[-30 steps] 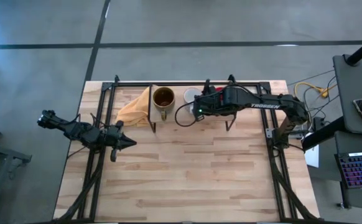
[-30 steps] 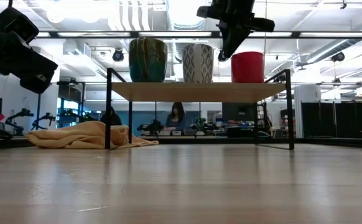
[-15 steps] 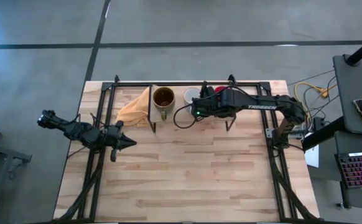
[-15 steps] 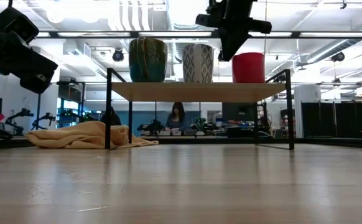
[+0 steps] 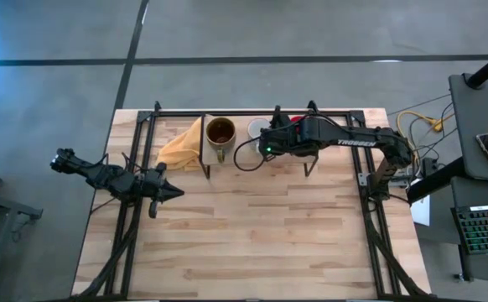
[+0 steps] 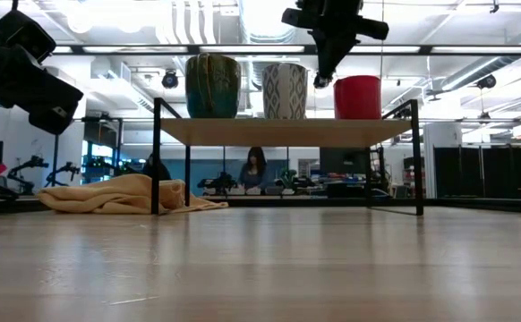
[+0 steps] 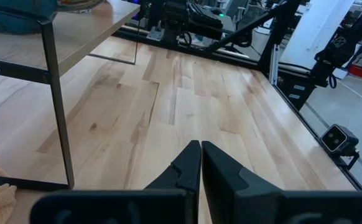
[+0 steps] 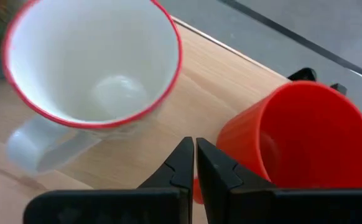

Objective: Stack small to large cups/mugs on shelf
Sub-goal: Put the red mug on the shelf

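Three mugs stand upright in a row on the shelf (image 6: 283,131), each on its base: the olive mug (image 6: 213,86) (image 5: 220,132), the white mug (image 6: 285,89) (image 8: 94,62) with a red rim, and the red mug (image 6: 357,97) (image 8: 293,137). My right gripper (image 6: 319,80) (image 8: 195,146) hovers above the shelf, over the gap between the white and red mugs. It points down, is shut and touches nothing. My left gripper (image 5: 173,193) (image 7: 201,148) waits shut over the table's left part, in front of the shelf.
A yellow cloth (image 5: 181,147) (image 6: 126,192) lies on the table beside and under the shelf's left end. Thin black legs (image 6: 156,156) carry the shelf. The tabletop (image 5: 252,226) in front of the shelf is bare. A person sits in the room beyond the table.
My right gripper has risen a little above the shelf between the white and red mugs and tipped closer to straight down. The mugs stand where they were.
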{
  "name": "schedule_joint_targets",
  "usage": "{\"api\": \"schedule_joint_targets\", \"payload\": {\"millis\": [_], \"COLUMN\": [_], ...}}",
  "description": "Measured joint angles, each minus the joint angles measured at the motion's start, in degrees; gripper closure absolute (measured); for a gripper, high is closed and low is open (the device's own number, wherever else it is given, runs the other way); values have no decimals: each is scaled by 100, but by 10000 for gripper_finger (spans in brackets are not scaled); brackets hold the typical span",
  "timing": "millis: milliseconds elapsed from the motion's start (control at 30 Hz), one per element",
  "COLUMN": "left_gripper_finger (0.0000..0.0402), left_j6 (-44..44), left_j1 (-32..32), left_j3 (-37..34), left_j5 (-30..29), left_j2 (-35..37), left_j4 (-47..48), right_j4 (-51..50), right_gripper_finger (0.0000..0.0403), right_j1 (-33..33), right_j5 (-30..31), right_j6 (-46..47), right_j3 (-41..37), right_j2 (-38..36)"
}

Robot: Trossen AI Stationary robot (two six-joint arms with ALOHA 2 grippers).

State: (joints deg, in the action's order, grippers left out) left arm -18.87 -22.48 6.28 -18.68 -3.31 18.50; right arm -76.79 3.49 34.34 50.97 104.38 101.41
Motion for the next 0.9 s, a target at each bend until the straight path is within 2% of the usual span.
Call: {"api": "schedule_joint_targets", "payload": {"millis": [567,900], "left_gripper_finger": [402,402], "left_j6": [-1,0], "left_j1": [0,0], "left_j3": [0,0], "left_j5": [-1,0], "left_j2": [-1,-2], "left_j4": [0,0], "right_j4": [-414,-842], "right_gripper_finger": [392,392], "right_j1": [28,-70], "right_j5": [-335,-474], "right_j6": [4,323], "right_j3": [-111,-105], "right_j2": [0,0]}}
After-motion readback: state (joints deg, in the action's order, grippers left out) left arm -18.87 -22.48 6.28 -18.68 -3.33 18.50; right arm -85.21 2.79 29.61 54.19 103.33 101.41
